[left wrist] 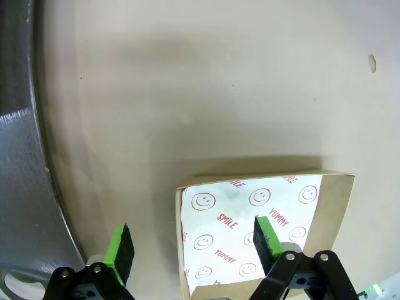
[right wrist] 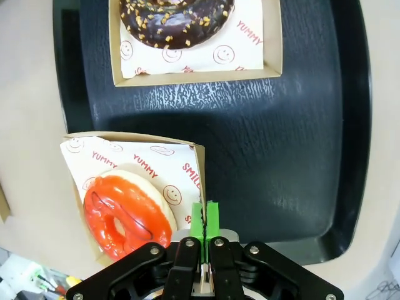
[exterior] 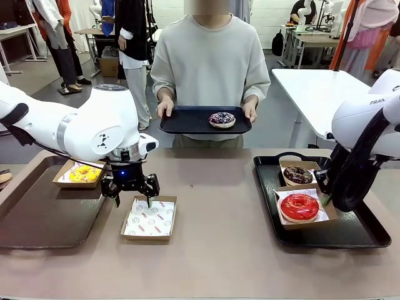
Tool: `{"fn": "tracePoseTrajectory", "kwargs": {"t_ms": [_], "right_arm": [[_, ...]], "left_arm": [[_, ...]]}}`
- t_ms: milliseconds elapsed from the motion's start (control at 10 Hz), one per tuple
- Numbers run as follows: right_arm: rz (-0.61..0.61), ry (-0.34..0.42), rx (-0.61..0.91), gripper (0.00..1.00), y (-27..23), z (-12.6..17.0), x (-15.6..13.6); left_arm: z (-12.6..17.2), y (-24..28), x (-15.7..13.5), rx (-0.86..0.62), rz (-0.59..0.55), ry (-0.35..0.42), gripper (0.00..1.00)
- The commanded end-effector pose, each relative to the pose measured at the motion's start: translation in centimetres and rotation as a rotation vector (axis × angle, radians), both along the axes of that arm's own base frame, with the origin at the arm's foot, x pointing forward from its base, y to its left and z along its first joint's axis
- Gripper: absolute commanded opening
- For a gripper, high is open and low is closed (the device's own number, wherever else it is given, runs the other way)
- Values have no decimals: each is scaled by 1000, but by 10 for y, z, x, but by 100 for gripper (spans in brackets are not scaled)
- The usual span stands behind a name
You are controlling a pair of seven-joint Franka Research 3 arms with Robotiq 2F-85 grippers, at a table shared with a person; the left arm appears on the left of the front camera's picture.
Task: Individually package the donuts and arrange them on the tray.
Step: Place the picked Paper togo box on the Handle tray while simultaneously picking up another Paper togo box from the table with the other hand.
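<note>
Left claw (left wrist: pixel 192 247) is wide open with nothing in it, hanging low over the empty box (exterior: pixel 149 217), one finger above the paper and the other outside the wall. Right claw (right wrist: pixel 204 220) is shut tight at the box edge by the red donut (right wrist: pixel 125 215), maybe pinching it, hard to tell. Red and the chocolate donut (exterior: pixel 298 175) are boxed on the right tray (exterior: pixel 362 234), and the yellow donut (exterior: pixel 84 173) is boxed on the left tray (exterior: pixel 37 219). The sprinkled donut (exterior: pixel 222 119) sits bare on the person's tray (exterior: pixel 187 122), so I'd say that's the one left.

Room in the middle
The table (exterior: pixel 212 200) is bare there; a brown tray (exterior: pixel 37 219) fills lower left, a black tray (exterior: pixel 350 234) lower right.
</note>
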State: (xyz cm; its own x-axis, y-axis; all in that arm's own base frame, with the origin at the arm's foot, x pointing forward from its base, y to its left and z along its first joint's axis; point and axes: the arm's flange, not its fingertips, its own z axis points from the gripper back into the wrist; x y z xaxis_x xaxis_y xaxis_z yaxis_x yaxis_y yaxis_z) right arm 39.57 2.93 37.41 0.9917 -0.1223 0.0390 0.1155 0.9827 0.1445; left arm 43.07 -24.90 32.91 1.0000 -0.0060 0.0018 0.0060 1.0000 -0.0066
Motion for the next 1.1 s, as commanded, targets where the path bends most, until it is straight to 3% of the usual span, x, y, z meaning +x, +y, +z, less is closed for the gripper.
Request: {"fn": "tracePoseTrajectory", "kwargs": {"t_ms": [0, 1000], "right_arm": [[11, -10, 42, 1, -2, -8, -2], [-3, 39, 46, 1, -5, -25, 12]], "left_arm": [[0, -6, 2, 34, 26, -8, 100], [-8, -4, 5, 41, 18, 16, 100]]}}
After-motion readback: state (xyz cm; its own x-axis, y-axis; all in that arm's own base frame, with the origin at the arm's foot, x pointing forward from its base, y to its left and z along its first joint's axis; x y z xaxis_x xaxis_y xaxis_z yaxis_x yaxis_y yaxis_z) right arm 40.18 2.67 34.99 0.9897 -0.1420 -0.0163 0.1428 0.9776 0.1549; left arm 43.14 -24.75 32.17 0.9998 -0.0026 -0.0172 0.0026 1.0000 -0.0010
